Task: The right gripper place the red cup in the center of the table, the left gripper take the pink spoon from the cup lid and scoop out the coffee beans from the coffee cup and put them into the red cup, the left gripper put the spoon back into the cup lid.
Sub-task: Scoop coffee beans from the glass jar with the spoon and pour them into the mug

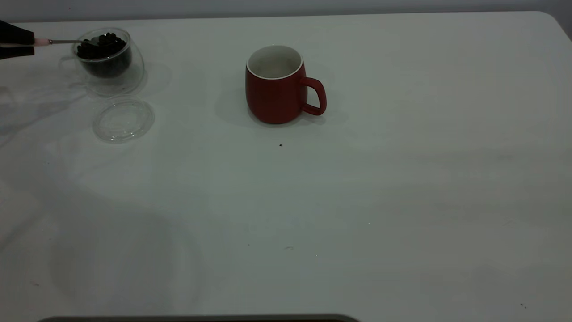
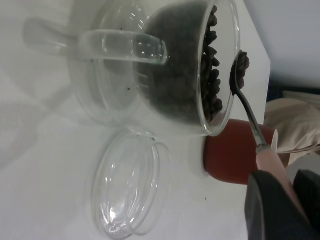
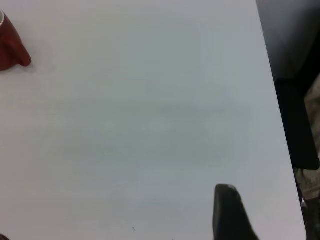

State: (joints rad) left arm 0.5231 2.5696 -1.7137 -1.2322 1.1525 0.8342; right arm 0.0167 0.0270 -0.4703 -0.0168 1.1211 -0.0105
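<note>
The red cup (image 1: pixel 275 91) stands upright and empty near the middle of the table (image 1: pixel 357 201), handle to the right. My left gripper (image 1: pixel 18 40) is at the far left edge, shut on the pink spoon's (image 1: pixel 67 41) handle. The spoon's bowl holds a few coffee beans (image 2: pixel 241 70) just above the rim of the coffee cup (image 1: pixel 107 60), which is full of beans (image 1: pixel 100 47). The empty cup lid (image 1: pixel 124 120) lies flat just in front of the coffee cup. My right gripper (image 3: pixel 115 225) is open, off to the right of the red cup (image 3: pixel 10 47), outside the exterior view.
In the left wrist view the coffee cup (image 2: pixel 150 75), the lid (image 2: pixel 131 190) and the red cup (image 2: pixel 230 155) sit close together. The table's rounded far right corner (image 1: pixel 547 18) and right edge (image 3: pixel 280 125) show. A dark speck (image 1: pixel 280 145) lies in front of the red cup.
</note>
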